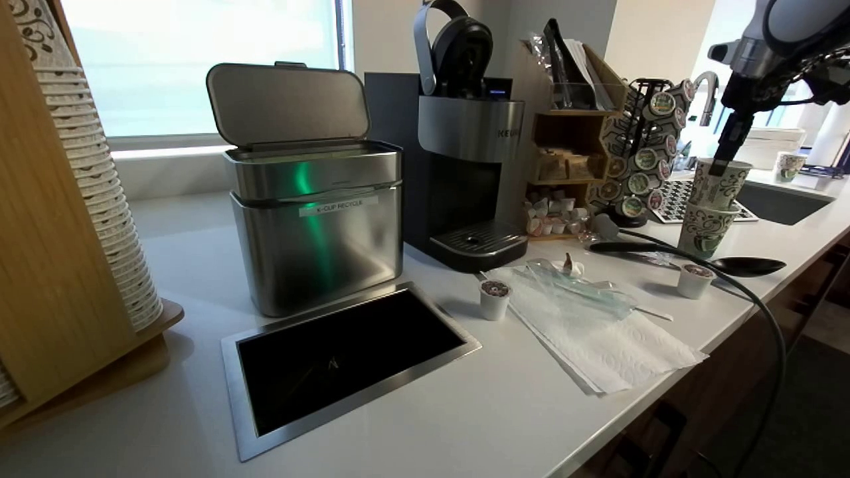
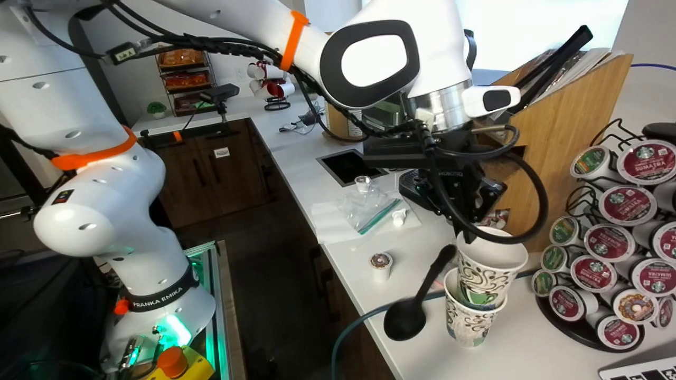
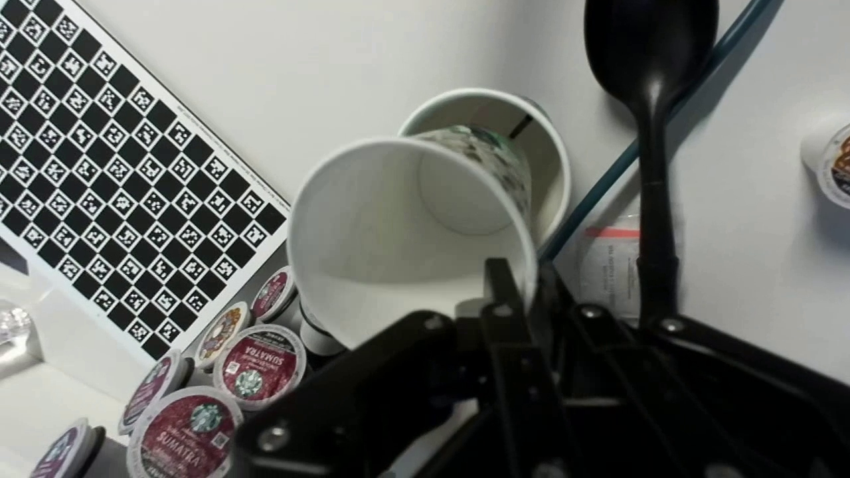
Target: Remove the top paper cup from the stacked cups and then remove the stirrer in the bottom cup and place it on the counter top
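The top paper cup (image 1: 717, 191) is white with a leafy print, tilted, its lower part inside the bottom cup (image 1: 705, 232). In an exterior view the top paper cup (image 2: 483, 274) sits raised in the bottom cup (image 2: 469, 323), which stands on the counter top (image 2: 533, 353). My gripper (image 3: 521, 275) is shut on the wall of the top paper cup (image 3: 392, 219), one finger inside the rim and one outside. Inside the bottom cup (image 3: 548, 172) a thin dark line, possibly the stirrer (image 3: 521, 126), shows; most of that interior is hidden.
A black spoon (image 2: 405, 316), a cable (image 2: 369, 314) and a small pod (image 2: 380, 266) lie beside the cups. A pod rack (image 2: 612, 248) and a checkered board (image 3: 119, 172) are close by. The coffee machine (image 1: 471, 133) and paper towel (image 1: 617, 352) are farther along.
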Motion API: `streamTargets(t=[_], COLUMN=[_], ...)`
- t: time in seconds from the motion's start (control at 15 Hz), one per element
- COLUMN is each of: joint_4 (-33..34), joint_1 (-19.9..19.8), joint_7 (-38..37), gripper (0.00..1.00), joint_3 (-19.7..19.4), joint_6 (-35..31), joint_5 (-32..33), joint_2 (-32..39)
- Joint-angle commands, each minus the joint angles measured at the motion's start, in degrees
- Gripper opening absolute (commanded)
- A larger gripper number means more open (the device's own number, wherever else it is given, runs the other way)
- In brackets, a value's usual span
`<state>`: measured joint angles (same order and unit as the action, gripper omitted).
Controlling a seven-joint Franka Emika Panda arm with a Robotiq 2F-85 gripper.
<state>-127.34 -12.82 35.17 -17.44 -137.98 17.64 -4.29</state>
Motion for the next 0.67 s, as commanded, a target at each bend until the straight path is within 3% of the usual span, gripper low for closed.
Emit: streamTargets(t=[0.0, 0.33, 0.6], joint_4=[0.87, 1.57, -0.63], joint_1=[-0.78, -0.64, 2.69], joint_7=[-0.94, -5.93, -2.86], gripper=[0.00, 0.01, 0.01], joint_3=[0.59, 1.72, 4.02], joint_6=[0.14, 5.03, 8.01], joint_5=[0.30, 4.00, -2.10], joint_2=[0.46, -5.22, -13.03])
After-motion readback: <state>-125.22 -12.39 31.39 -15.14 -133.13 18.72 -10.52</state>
